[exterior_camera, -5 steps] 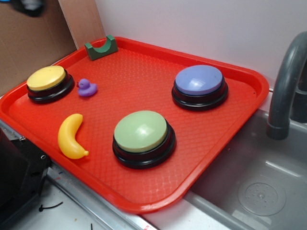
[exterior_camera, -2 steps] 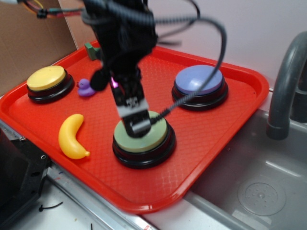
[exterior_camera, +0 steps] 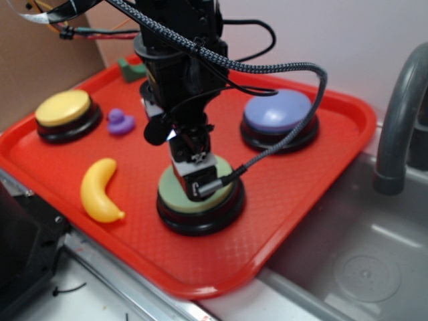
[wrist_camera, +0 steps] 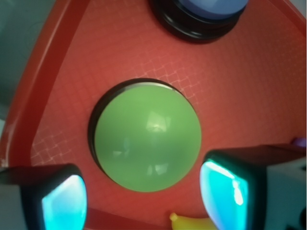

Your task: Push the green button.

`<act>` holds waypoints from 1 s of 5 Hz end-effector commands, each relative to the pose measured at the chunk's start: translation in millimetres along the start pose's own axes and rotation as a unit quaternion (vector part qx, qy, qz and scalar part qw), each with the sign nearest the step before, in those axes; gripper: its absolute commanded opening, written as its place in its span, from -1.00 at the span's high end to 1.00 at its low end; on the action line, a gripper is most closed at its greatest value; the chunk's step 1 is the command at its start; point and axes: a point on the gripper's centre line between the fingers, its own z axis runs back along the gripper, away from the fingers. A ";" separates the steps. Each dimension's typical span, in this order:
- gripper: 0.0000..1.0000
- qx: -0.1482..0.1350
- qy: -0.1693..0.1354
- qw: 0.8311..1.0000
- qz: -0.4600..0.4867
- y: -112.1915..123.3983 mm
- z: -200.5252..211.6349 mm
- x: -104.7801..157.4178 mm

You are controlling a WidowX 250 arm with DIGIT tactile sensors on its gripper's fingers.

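Observation:
The green button [exterior_camera: 175, 196], a pale green dome on a black base, sits at the front middle of the red tray [exterior_camera: 301, 175]. My gripper [exterior_camera: 198, 184] hangs straight over it with its tip down at the dome. I cannot tell whether it touches. In the wrist view the green button [wrist_camera: 147, 141] fills the middle. My gripper [wrist_camera: 144, 199] is open there, with one teal-lit fingertip [wrist_camera: 64, 203] on each side of the near rim and nothing between them.
On the tray also stand a yellow button [exterior_camera: 63, 108] and a blue-purple button [exterior_camera: 279, 110]. A purple duck [exterior_camera: 121, 122], a yellow banana [exterior_camera: 99, 189] and a dark green arch block [exterior_camera: 129, 67] lie there too. A grey sink [exterior_camera: 361, 267] and faucet [exterior_camera: 398, 120] lie to the right.
One second ago the tray stood without the arm. The arm has since come in from above and dropped onto the green button, settling slightly lower than 0.4 s ago.

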 end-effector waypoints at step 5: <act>-1.00 -0.038 -0.018 0.999 -0.011 -2.8 -0.1 20.9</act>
